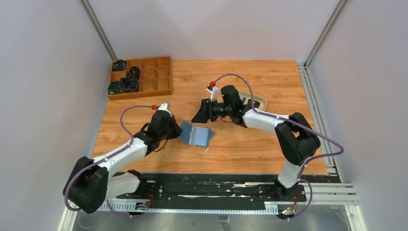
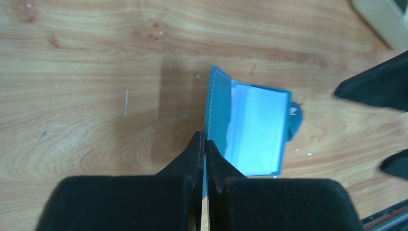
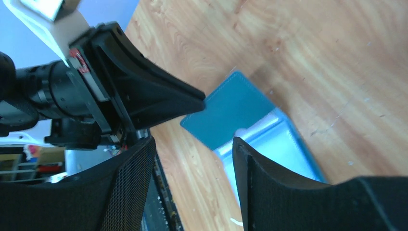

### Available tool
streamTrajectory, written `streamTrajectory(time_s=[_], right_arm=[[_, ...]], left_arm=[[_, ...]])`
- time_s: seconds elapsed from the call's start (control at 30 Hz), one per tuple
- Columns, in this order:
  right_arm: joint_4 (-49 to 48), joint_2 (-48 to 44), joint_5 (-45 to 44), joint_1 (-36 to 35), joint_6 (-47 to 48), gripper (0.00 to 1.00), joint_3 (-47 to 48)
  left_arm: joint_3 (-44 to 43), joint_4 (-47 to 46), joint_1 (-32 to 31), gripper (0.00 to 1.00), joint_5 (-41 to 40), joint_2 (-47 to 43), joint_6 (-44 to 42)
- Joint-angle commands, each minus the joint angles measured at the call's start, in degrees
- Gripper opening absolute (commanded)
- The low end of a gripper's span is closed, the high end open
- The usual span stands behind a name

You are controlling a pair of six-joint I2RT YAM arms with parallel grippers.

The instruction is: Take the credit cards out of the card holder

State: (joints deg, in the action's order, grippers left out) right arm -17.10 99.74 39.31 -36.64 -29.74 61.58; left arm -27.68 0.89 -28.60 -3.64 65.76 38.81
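Observation:
The teal-blue card holder (image 1: 197, 135) lies open on the wooden table, its pale blue lining facing up. It also shows in the left wrist view (image 2: 255, 130) and the right wrist view (image 3: 231, 108). My left gripper (image 1: 178, 133) is shut on the edge of its left flap (image 2: 219, 106), which stands raised; the jaws meet on it (image 2: 205, 140). My right gripper (image 1: 201, 117) is open and empty just above the holder's far edge, its fingers (image 3: 193, 140) apart over the lining. I cannot tell any cards apart from the lining.
A cream oval tray (image 1: 256, 102) sits behind the right gripper and shows in the left wrist view (image 2: 380, 19). A wooden compartment box (image 1: 153, 76) holding black items stands at the back left.

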Motion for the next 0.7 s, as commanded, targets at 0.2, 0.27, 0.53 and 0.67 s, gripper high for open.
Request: streamTrajectory(time_s=[0.2, 0.27, 0.53, 0.67], right_arm=[[-18.75, -0.95, 7.32, -0.62, -10.94, 0.63, -6.82], [-19.06, -1.47, 7.61, -0.62, -10.46, 0.63, -6.76], [-29.76, -1.14, 8.41, -0.62, -15.35, 0.63, -8.44], [-36.95, -0.03, 7.25, -0.62, -18.99, 0.63, -9.93]], left_arm=[[-8.94, 4.91, 1.16, 0.0, 1.88, -5.8, -1.6], [-10.7, 6.06, 1.24, 0.0, 2.13, -6.35, -2.28], [-17.85, 8.37, 2.1, 0.0, 3.29, -7.43, -2.52], [-21.08, 8.95, 3.03, 0.0, 5.1, -7.19, -2.32]])
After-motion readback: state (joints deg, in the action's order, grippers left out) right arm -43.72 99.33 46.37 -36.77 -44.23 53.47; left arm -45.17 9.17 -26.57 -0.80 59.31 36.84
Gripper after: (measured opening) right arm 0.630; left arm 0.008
